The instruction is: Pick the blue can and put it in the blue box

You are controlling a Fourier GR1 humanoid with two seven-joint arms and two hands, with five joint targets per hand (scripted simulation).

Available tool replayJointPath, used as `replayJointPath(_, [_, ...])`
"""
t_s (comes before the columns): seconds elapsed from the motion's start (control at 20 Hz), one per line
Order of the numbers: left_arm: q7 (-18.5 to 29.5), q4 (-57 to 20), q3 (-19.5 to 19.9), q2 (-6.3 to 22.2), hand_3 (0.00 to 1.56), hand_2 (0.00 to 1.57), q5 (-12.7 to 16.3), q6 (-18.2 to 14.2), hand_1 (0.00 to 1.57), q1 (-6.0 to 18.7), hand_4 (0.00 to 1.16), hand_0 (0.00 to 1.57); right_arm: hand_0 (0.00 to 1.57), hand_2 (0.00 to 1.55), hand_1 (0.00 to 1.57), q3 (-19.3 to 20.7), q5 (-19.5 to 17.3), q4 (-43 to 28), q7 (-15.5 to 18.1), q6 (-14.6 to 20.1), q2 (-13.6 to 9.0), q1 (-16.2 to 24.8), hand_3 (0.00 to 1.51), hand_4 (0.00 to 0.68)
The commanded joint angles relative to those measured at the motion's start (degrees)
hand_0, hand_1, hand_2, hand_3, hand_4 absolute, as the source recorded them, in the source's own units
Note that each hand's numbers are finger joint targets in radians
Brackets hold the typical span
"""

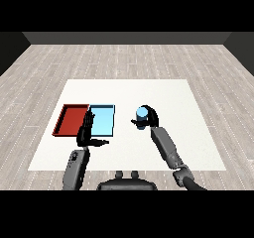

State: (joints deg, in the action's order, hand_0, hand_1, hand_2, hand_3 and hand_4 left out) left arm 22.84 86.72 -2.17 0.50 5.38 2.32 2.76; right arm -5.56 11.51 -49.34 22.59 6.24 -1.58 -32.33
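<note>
1. On the white table [163, 90], the right hand [151, 117] curls round the blue can [142, 115], to the right of the light blue tray [101, 122]
2. The left hand [86, 129] hangs with straight fingers over the join between the red tray [69, 119] and the blue one, holding nothing

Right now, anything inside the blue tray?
Nothing visible inside the blue tray; its left edge is covered by the left hand. The blue can is off to its right, held in the right hand.
</note>
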Motion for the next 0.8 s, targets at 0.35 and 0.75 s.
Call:
replayJointPath(0.35, [-3.0, -4.2, -4.6, -0.5, 0.00, 0.00, 1.1, -0.7, 0.00, 3.6, 0.00, 0.00, 1.44, 1.44, 1.44, -4.5, -2.6, -15.8, -3.6, 2.0, 1.5, 4.7, 1.42, 0.665])
replayJointPath(0.75, [-3.3, -10.3, -9.0, -0.5, 0.00, 0.00, 3.8, -4.9, 0.00, 10.1, 0.00, 0.00, 1.42, 1.43, 1.42, -10.4, 0.0, -19.3, -5.2, 7.1, 1.6, 4.7, 1.40, 0.652])
